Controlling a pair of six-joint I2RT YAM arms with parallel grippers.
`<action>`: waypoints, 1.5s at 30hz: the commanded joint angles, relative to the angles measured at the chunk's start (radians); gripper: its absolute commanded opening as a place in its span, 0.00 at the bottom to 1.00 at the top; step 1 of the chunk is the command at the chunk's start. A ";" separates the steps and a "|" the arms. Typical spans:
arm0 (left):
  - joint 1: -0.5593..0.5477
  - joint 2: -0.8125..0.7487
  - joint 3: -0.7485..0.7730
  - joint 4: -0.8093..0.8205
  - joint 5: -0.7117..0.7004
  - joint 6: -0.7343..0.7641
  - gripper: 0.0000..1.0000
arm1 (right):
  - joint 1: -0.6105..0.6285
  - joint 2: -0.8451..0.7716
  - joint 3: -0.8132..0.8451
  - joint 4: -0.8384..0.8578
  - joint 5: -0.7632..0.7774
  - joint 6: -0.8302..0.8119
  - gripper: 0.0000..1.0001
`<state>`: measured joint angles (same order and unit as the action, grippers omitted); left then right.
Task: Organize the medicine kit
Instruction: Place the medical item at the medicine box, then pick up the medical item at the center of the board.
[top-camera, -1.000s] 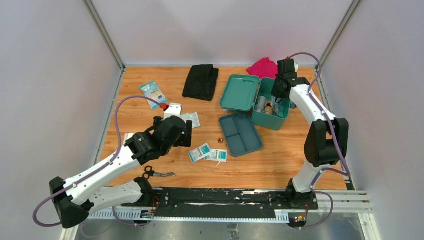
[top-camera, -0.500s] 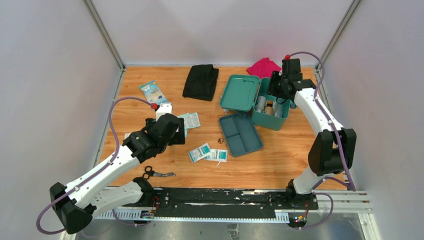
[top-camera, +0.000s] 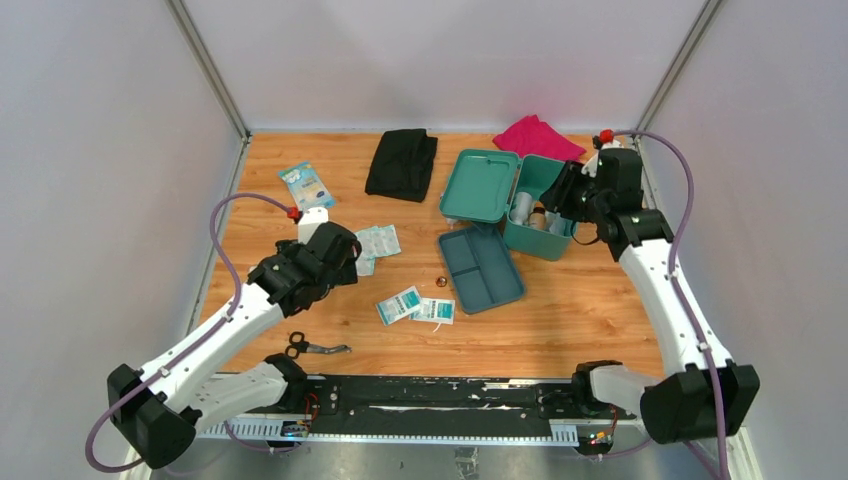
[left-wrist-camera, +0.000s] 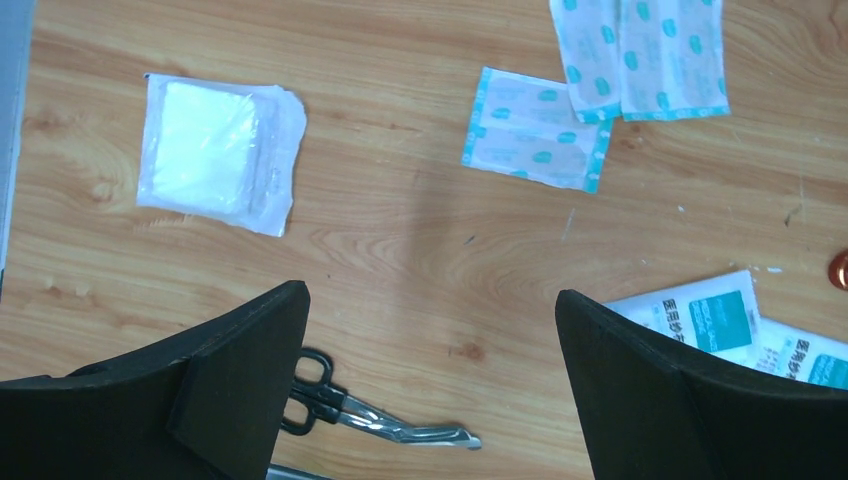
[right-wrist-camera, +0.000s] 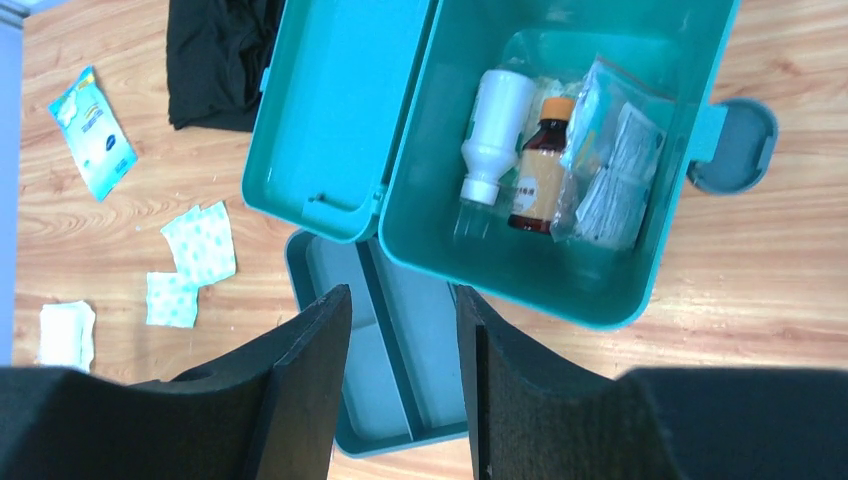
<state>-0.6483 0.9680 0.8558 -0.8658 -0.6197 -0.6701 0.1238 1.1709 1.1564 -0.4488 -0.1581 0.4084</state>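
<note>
1. Moved: right gripper (right-wrist-camera: 400, 300) has risen at the right side of the medicine kit (top-camera: 538, 242). Its claw went from clenched to partly released, with nothing between the fingers.
2. Left gripper (left-wrist-camera: 428, 292) has slid left. Its claw is released wide and empty, hovering over bare table (top-camera: 580, 320) between the gauze pad (left-wrist-camera: 215, 150), plaster strips (left-wrist-camera: 537, 130) and scissors (left-wrist-camera: 370, 415).
3. Kit sits at the far right of the table, lid (top-camera: 480, 185) thrown open to the left.
4. Inside the box lie a white bottle (right-wrist-camera: 495, 130), a brown bottle (right-wrist-camera: 540, 170) and clear packets (right-wrist-camera: 615, 160).
5. Inner tray (top-camera: 482, 268) is out on the table, just near-left of the box, all three compartments bare.
6. Reading: right side looks to have just finished a drop into the box and is free for another pick.
7. Still loose: gauze pad, plaster strips, scissors, printed sachets (top-camera: 415, 305), all well left of the kit.
8. Left gripper is best placed for those, likely the gauze or plasters next.
9. Flat packets may be hard to pinch off the wood.
10. Tray back in and lid shut look like the last steps; task roughly part done.
</note>
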 joint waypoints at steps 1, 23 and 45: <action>0.053 0.022 -0.001 -0.017 -0.053 -0.036 1.00 | -0.012 -0.079 -0.075 -0.015 -0.050 0.015 0.48; 0.789 0.355 -0.039 0.303 0.204 0.000 1.00 | -0.008 -0.170 -0.165 -0.088 -0.209 0.013 0.45; 1.020 0.559 -0.102 0.545 0.578 0.094 0.93 | 0.000 -0.180 -0.211 -0.088 -0.250 0.030 0.43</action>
<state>0.3649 1.4807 0.7719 -0.3737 -0.1738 -0.5995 0.1234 0.9977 0.9615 -0.5167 -0.3855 0.4274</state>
